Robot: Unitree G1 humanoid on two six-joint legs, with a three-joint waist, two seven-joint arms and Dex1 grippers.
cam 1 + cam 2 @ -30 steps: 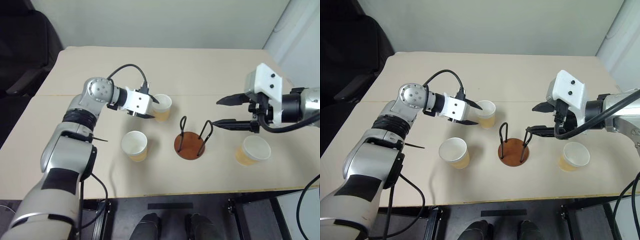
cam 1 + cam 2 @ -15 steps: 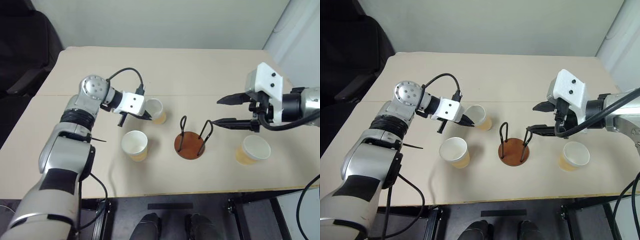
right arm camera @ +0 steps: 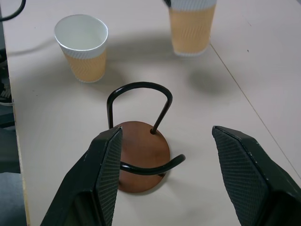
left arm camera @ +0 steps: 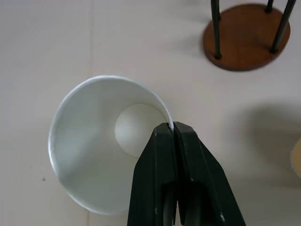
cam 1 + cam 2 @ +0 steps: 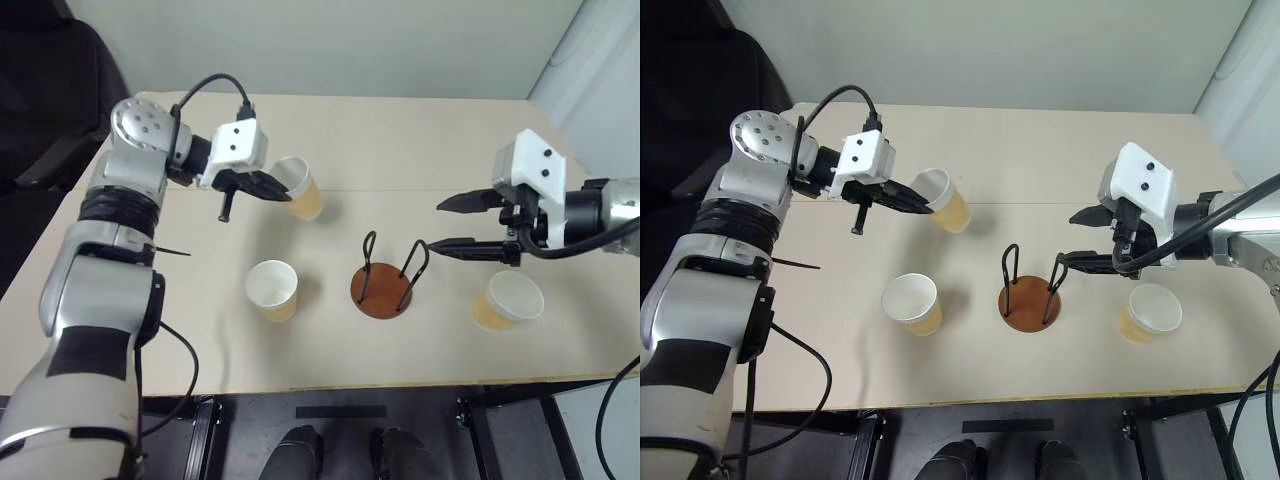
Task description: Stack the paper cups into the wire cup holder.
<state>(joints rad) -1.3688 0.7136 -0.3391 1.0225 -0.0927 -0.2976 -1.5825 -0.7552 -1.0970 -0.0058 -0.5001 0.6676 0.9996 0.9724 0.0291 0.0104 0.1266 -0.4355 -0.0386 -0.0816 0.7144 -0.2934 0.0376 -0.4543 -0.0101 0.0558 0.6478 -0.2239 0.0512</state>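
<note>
Left hand [image 5: 268, 187] pinches rim of tan-yellow tapered paper cup [image 5: 299, 190], tilted; brown-disc wire cup holder [image 5: 384, 284] lies below-right of it, beside spread right hand [image 5: 452, 224].

A robotics lab or office test room: a plain beige table [image 5: 420, 130] stands against a bare pale wall [image 5: 330, 45], a black office chair [image 5: 45, 90] sits at its corner, and metal stand frames [image 5: 865, 440] show beneath the table's front edge.
</note>
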